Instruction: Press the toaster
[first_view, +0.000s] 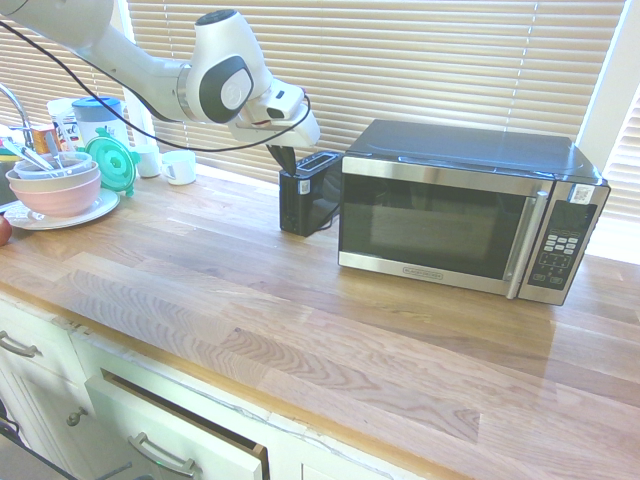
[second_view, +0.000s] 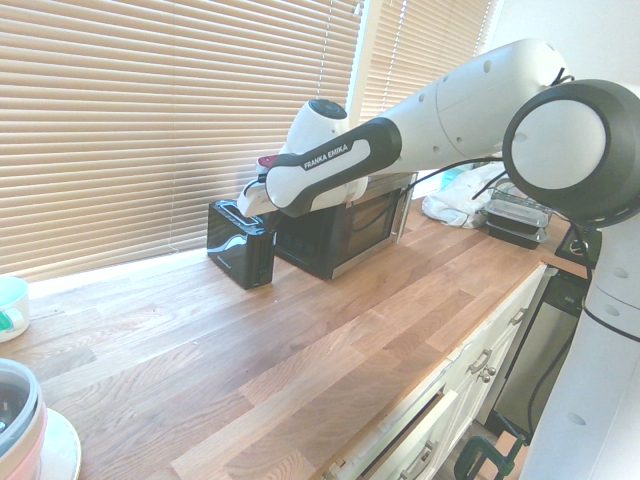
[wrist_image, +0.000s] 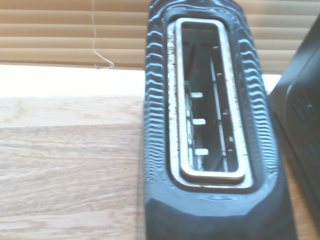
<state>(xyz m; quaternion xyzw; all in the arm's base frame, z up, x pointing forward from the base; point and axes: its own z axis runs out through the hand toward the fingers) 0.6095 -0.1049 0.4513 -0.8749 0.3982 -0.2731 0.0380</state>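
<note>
Small black toaster (first_view: 308, 192) upright on wooden counter (first_view: 300, 300), just beside left end of steel-and-black microwave (first_view: 460, 215), in front of slatted blinds (first_view: 420, 60). Single top slot with metal rim, seen from close above in wrist view (wrist_image: 210, 100). Gripper (first_view: 283, 155) with fingers pinched together, nothing held, tips angled down at toaster's near end. Pink bowls (first_view: 55, 185) stacked well apart, far along counter.

White arm (first_view: 150, 65) stretched out, wrist angled steeply down, jaws closed.
</note>
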